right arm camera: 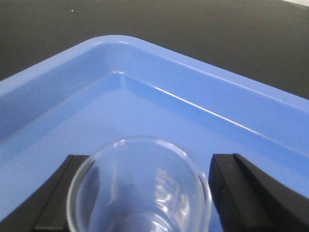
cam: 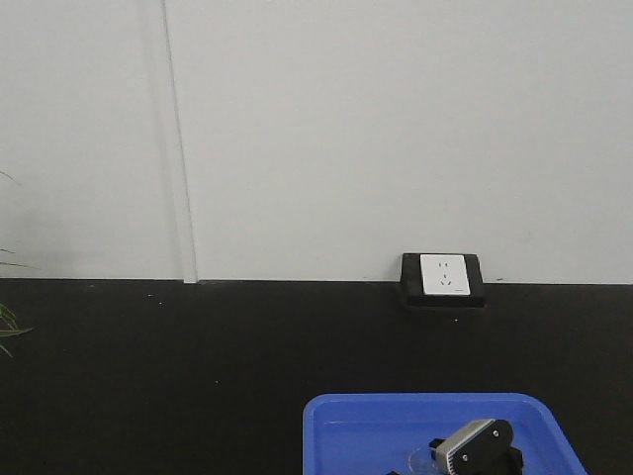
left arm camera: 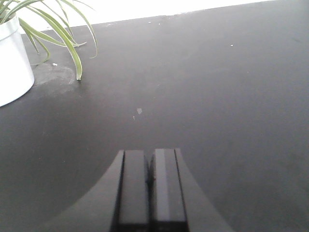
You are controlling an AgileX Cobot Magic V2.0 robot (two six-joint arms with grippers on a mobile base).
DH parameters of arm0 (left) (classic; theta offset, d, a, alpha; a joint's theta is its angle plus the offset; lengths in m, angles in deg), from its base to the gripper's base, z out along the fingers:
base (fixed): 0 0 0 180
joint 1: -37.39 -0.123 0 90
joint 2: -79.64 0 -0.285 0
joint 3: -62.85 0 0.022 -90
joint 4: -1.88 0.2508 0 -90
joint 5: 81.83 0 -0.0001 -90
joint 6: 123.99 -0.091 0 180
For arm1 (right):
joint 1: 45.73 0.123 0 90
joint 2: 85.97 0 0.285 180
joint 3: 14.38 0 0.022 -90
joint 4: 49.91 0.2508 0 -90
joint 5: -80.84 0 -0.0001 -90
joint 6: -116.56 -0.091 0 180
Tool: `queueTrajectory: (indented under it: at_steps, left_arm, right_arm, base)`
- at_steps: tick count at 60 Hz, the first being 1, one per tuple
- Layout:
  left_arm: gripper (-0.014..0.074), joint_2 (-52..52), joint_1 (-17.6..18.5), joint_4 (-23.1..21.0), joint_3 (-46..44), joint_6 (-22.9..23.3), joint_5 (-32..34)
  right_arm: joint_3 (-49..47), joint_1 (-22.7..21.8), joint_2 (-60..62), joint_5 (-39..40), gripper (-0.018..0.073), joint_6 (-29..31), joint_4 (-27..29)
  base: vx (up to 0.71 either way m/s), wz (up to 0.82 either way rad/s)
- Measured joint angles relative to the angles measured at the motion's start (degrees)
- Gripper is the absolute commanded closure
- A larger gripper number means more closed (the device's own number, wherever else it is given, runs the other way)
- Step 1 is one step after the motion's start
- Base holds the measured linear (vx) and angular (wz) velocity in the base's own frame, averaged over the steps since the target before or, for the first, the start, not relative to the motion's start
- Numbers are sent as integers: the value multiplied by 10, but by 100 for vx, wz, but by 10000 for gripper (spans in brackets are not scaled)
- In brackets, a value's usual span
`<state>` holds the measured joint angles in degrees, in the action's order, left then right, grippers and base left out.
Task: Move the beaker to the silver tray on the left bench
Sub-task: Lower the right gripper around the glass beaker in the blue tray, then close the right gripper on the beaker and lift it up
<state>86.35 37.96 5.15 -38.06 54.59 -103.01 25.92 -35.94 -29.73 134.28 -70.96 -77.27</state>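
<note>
The beaker (right arm camera: pixel 140 188), clear and colourless, stands in a blue plastic tray (right arm camera: pixel 159 63). My right gripper (right arm camera: pixel 147 159) is open with a black finger on each side of the beaker. The left finger shows through the glass, and a thin gap remains at the right finger (right arm camera: pixel 231 179). In the front view the right gripper (cam: pixel 475 450) is low in the blue tray (cam: pixel 396 416), with a glint of glass (cam: pixel 420 460) beside it. My left gripper (left arm camera: pixel 150 152) is shut and empty above a black bench (left arm camera: pixel 217 96). The silver tray and the left bench are out of view.
A white pot with a green plant (left arm camera: pixel 12 58) stands at the far left of the black bench. A wall socket (cam: pixel 443 275) sits at the back against the white wall. The blue tray's raised rim surrounds the beaker.
</note>
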Motion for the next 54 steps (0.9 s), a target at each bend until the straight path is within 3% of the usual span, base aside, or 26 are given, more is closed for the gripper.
queueTrajectory:
  at_steps: [7, 16, 26, 40, 54]
  left_arm:
    - [595, 0, 0, 0, 0, 0, 0]
    - [595, 0, 0, 0, 0, 0, 0]
    - [595, 0, 0, 0, 0, 0, 0]
    - [595, 0, 0, 0, 0, 0, 0]
    - [595, 0, 0, 0, 0, 0, 0]
  right_arm:
    - [-5, 0, -3, -10, 161, -21, -9]
    - [-6, 0, -3, -17, 385, -31, -17]
    - [-6, 0, 20, -36, 576, -43, -42]
    - [-6, 14, 138, -99, 575, -141, -107]
    - [-25, 114, 287, -223, 575, -197, -131]
  base:
    - [0, 0]
    - [0, 0]
    - [0, 0]
    - [0, 0]
    - [0, 0]
